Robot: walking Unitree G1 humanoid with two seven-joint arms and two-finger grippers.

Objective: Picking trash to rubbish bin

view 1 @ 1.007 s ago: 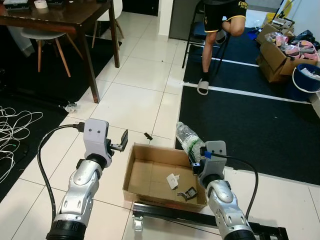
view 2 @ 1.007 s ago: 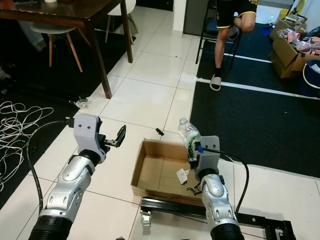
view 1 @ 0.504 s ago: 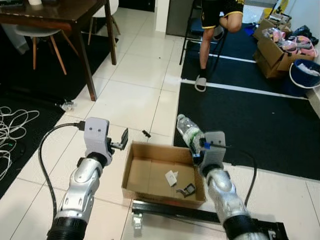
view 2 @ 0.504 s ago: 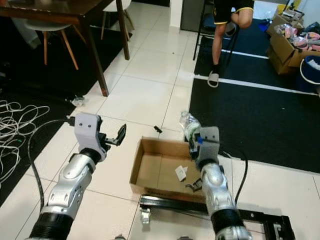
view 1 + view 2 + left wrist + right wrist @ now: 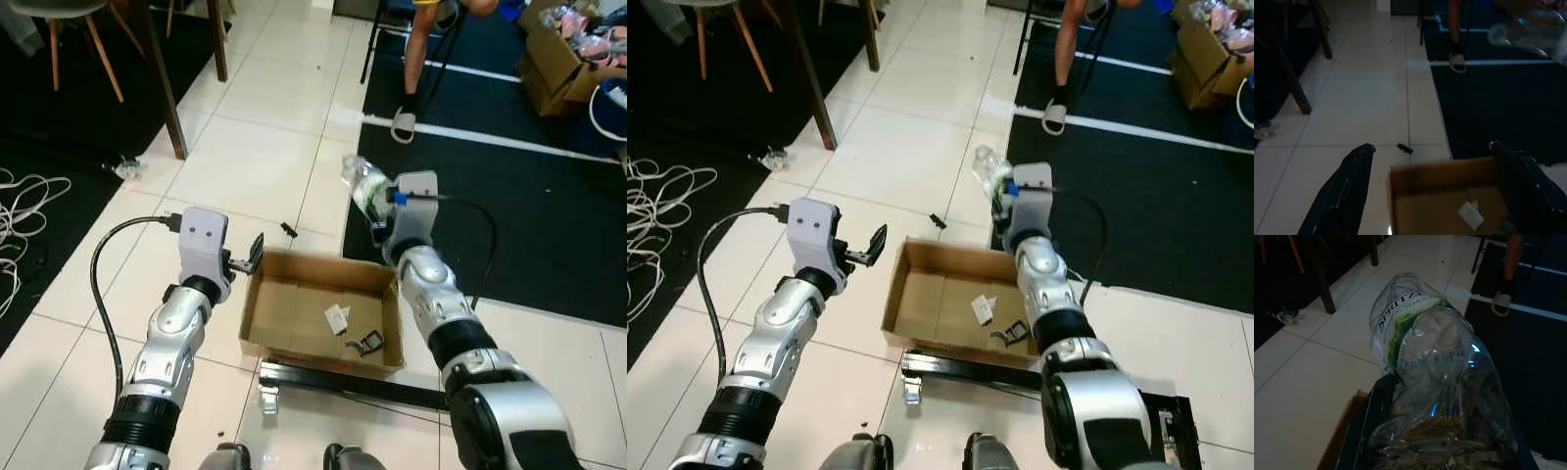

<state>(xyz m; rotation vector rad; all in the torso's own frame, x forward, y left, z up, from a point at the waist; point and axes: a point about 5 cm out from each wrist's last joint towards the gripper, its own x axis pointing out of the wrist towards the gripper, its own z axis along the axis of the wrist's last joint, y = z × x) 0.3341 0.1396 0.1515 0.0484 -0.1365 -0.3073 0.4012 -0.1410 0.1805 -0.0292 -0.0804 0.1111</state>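
A crumpled clear plastic bottle (image 5: pixel 363 183) with a green label (image 5: pixel 1415 318) is held in the air, just beyond the far right corner of the open cardboard box (image 5: pixel 290 315). My right gripper (image 5: pixel 374 204) is shut on the bottle (image 5: pixel 1440 382), one black finger (image 5: pixel 1367 423) showing along its side. My left gripper (image 5: pixel 256 252) hovers open at the box's far left corner, its fingers (image 5: pixel 1344 193) spread wide by the far box rim. The box holds a white paper scrap (image 5: pixel 336 318) and a small black piece (image 5: pixel 370 343).
A small black object (image 5: pixel 289 231) lies on the tiles beyond the box. A crumpled wrapper (image 5: pixel 125 168) sits by the table leg (image 5: pixel 162 93). White cables (image 5: pixel 24 211) trail at left. A black mat (image 5: pixel 509 215) lies at right, with a person's slippered foot (image 5: pixel 405 124) on it. A black metal bar (image 5: pixel 343 382) runs before the box.
The camera has tilted down and the view shifted. My right gripper has raised the bottle up and away from the box's far right corner. The left gripper stays open by the box.
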